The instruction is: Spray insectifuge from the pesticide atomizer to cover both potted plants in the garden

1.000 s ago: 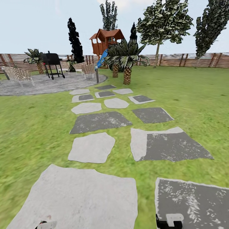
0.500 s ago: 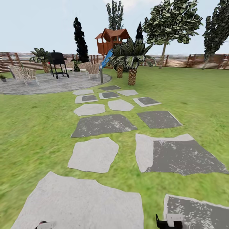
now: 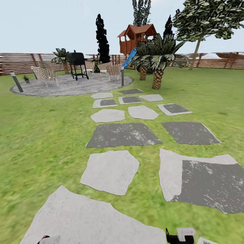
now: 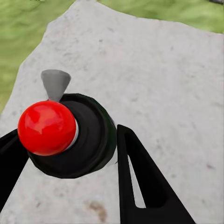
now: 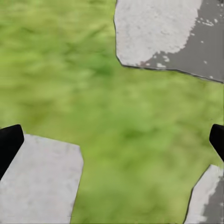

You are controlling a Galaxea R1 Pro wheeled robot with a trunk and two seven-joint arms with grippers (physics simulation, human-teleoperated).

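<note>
Left jaws [image 4: 65, 172] pinch glossy red-knobbed black atomizer [image 4: 70, 135]; right jaws [image 5: 112, 140] spread over blurry grass [image 5: 93, 70], mottled slabs [image 5: 158, 32].

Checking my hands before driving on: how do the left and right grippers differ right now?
The left gripper has its jaws closed around the pesticide atomizer; the right gripper holds nothing. Left jaws sit close together, right jaws spread wide. The left hangs over a paving stone, the right mostly over grass. Both point downward.
</note>
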